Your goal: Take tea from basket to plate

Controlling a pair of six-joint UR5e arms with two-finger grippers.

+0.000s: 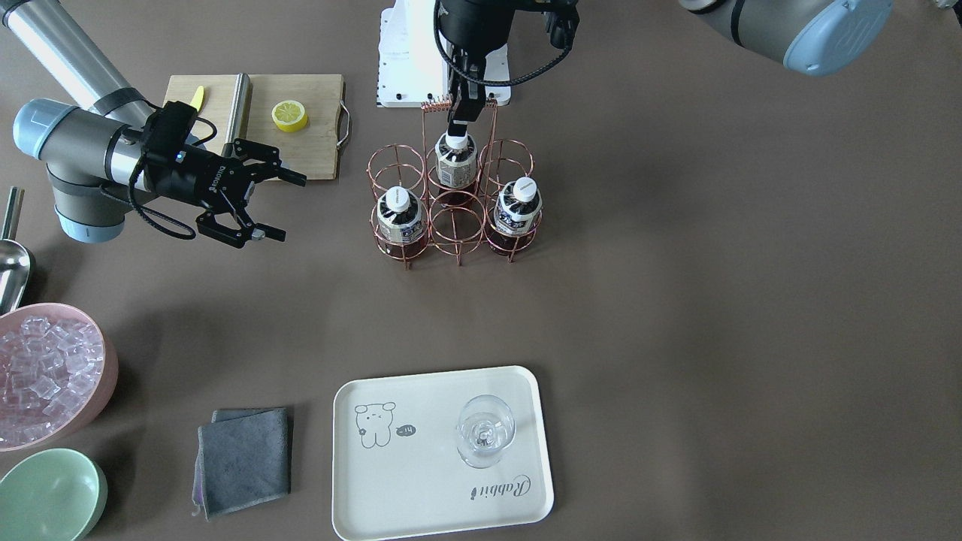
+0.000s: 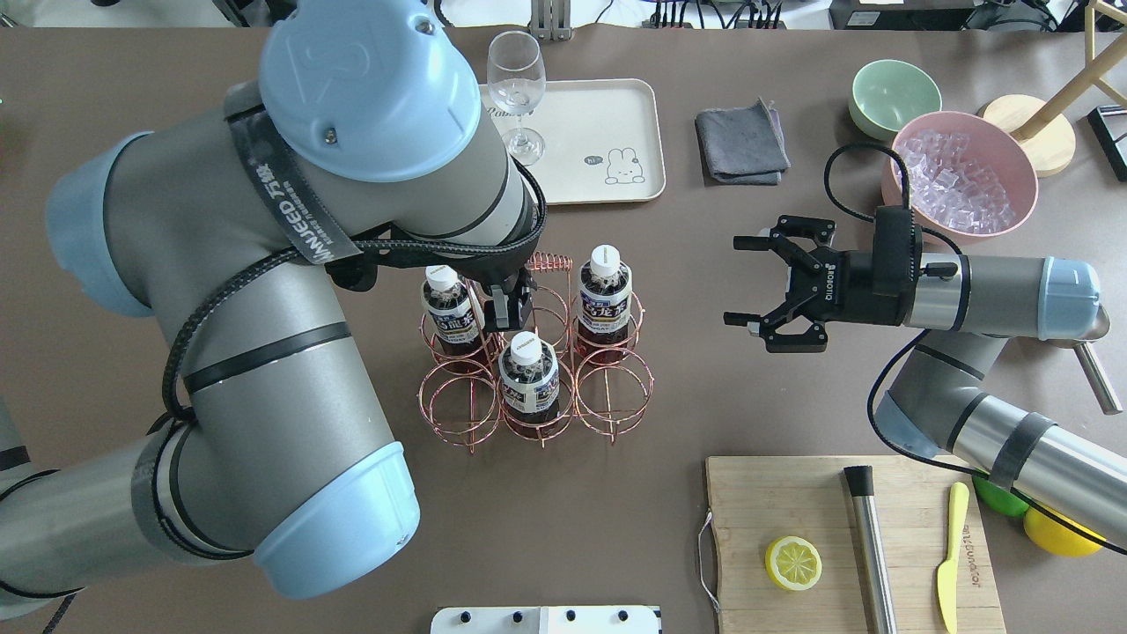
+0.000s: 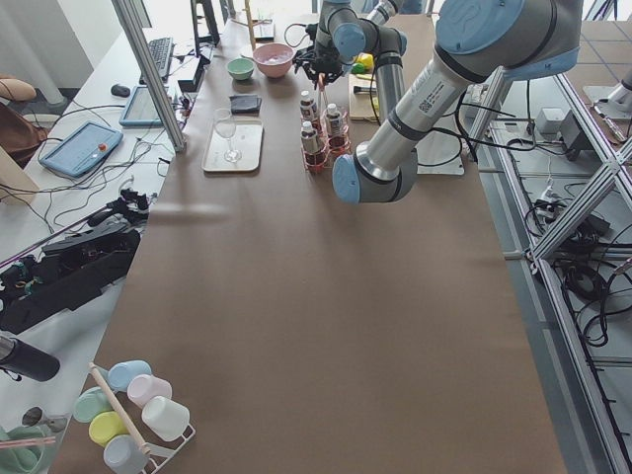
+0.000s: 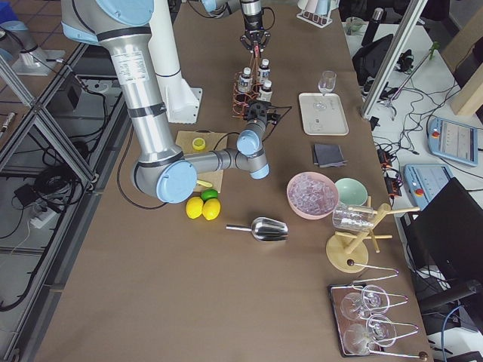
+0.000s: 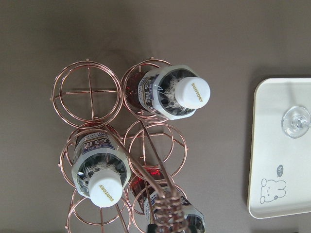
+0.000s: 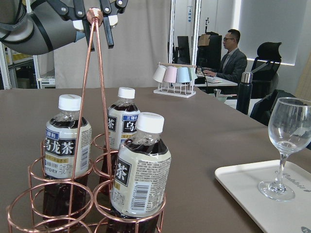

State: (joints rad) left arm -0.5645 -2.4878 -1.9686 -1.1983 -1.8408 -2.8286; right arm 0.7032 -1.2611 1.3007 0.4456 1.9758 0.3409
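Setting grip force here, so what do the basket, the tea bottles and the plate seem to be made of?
Basket: thin metal wire with a shiny rose-copper finish that glints along the open rings.
Tea bottles: clear plastic, the brown tea visible through the walls, with glossy printed wraps.
Plate: probably melamine or plastic, matte cream with a printed cartoon; ceramic is not excluded.

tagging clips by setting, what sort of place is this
Most likely a robotics lab inside an office, not a real bar: aluminium framing stands around the table, a teach pendant lies on the side bench, and a man sits at a desk behind.
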